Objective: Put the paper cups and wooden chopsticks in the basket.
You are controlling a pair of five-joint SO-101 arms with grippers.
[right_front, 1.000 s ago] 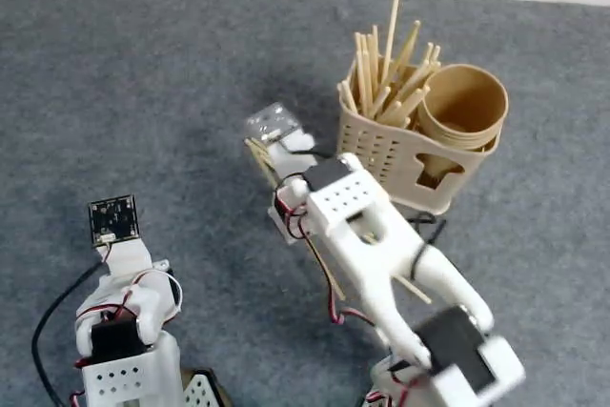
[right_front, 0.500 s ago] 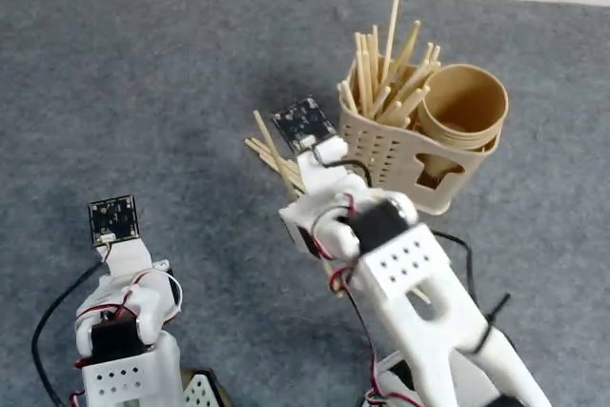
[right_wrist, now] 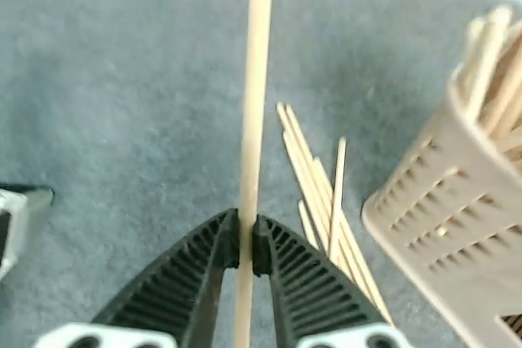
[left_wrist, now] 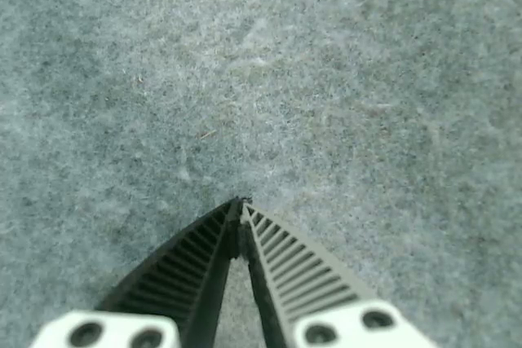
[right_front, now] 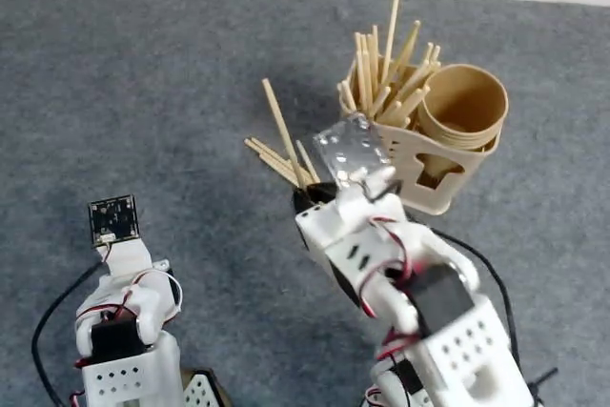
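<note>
Chopstick [right_wrist: 256, 79], plain pale wood, long and skinny, pinched tight in right gripper [right_wrist: 245, 244] near the basket [right_wrist: 444, 201], left gripper [left_wrist: 241, 213] tips together

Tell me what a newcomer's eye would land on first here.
The right gripper stands out, its fingers shut on a single chopstick raised beside the basket. The basket is crammed with upright chopsticks and paper cups, while a few loose chopsticks lie on the grey mat next to it. The left gripper sits shut over bare mat, well apart.
</note>
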